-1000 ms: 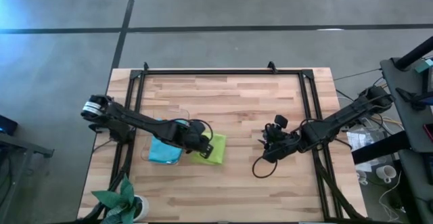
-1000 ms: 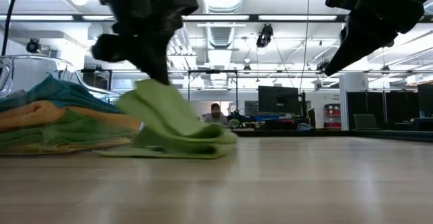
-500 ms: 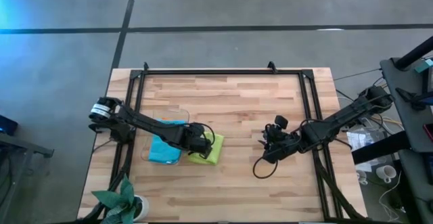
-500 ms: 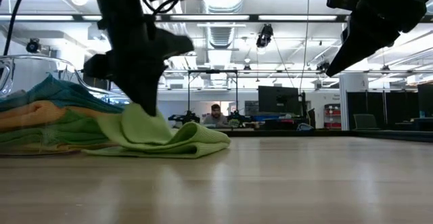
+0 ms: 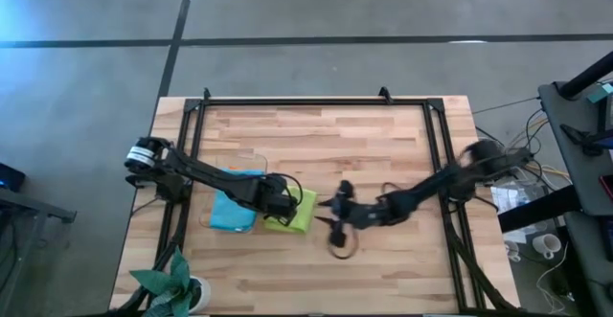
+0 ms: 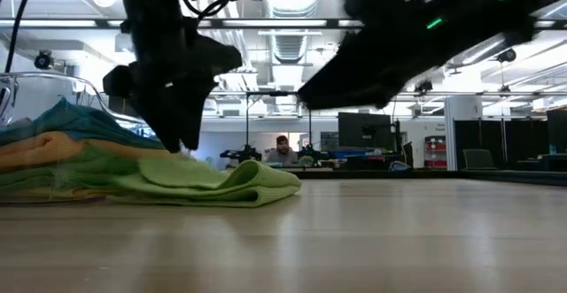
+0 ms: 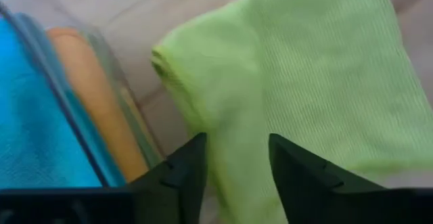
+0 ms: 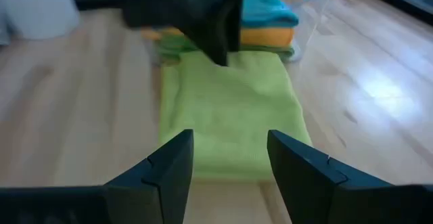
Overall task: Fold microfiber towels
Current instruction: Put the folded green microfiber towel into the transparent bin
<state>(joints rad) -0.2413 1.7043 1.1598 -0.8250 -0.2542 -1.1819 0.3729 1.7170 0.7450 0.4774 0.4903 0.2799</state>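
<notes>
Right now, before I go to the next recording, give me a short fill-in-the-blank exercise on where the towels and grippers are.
1. The towel lying on the bare table beside the stack is lime ____.
2. The top towel of the stack is light ____.
3. In the high view, the left gripper is over the lime towel's edge nearest the ____.
4. The right gripper, its fingers apart, faces the lime ____.

Missing words: green; blue; stack; towel
</notes>
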